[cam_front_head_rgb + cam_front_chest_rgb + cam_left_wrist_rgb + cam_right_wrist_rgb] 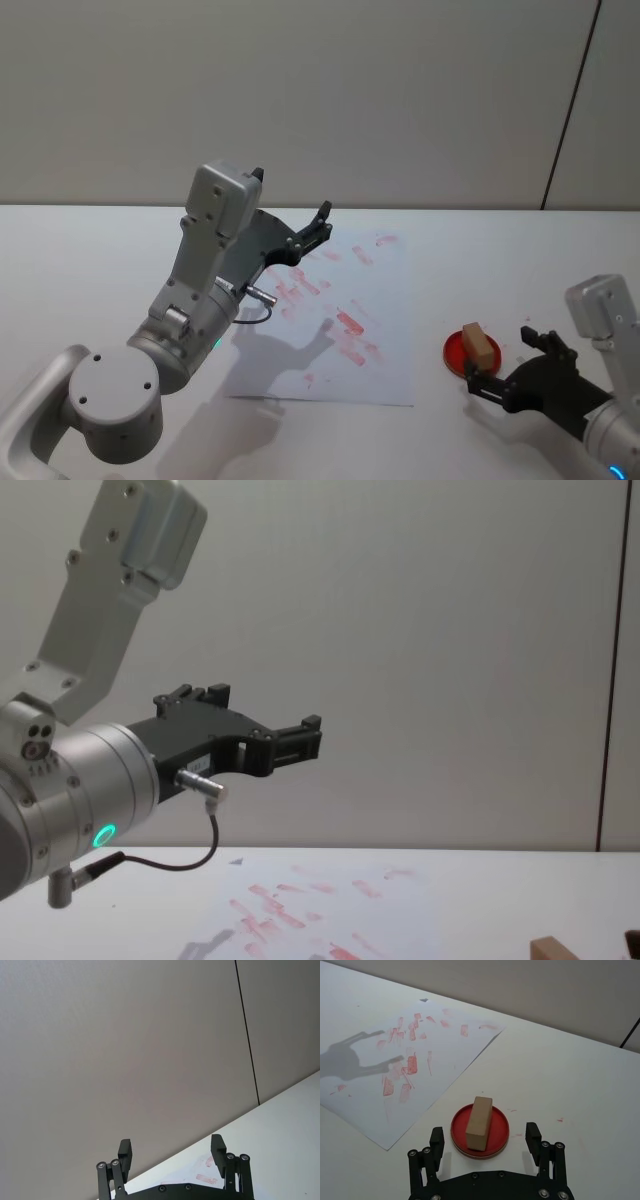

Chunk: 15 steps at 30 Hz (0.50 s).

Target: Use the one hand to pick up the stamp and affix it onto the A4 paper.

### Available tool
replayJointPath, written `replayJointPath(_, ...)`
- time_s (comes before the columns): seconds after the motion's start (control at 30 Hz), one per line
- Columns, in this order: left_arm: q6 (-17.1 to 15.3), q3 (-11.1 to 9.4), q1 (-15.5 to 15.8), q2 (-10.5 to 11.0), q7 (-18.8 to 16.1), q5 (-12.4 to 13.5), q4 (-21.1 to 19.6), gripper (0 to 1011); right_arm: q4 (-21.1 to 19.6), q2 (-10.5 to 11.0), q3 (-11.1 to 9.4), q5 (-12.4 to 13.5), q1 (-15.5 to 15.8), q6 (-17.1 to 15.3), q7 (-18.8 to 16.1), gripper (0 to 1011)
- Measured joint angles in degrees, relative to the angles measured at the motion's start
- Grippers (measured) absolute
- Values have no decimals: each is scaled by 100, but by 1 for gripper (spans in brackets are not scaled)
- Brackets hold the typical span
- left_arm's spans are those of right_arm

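Right end effector (485,1130); stamp (479,1123) lengthwise beyond

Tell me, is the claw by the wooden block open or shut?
Open. The right gripper has its fingers wide apart, flanking the red pad; the stamp on it is not gripped.

No legible text, labels or numbers
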State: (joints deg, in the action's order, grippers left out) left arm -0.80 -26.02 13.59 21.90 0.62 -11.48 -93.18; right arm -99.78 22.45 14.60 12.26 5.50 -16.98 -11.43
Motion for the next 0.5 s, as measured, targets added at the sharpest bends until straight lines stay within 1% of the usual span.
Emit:
replayJointPath(0.23, 0, 0, 0, 0, 0, 0, 0, 1003, 158, -139, 73, -81, -108, -96, -5, 1001)
replayJointPath(0.5, 0, 0, 0, 0, 0, 0, 0, 1003, 348, -307, 165, -220, -255, -124, -59, 1001)
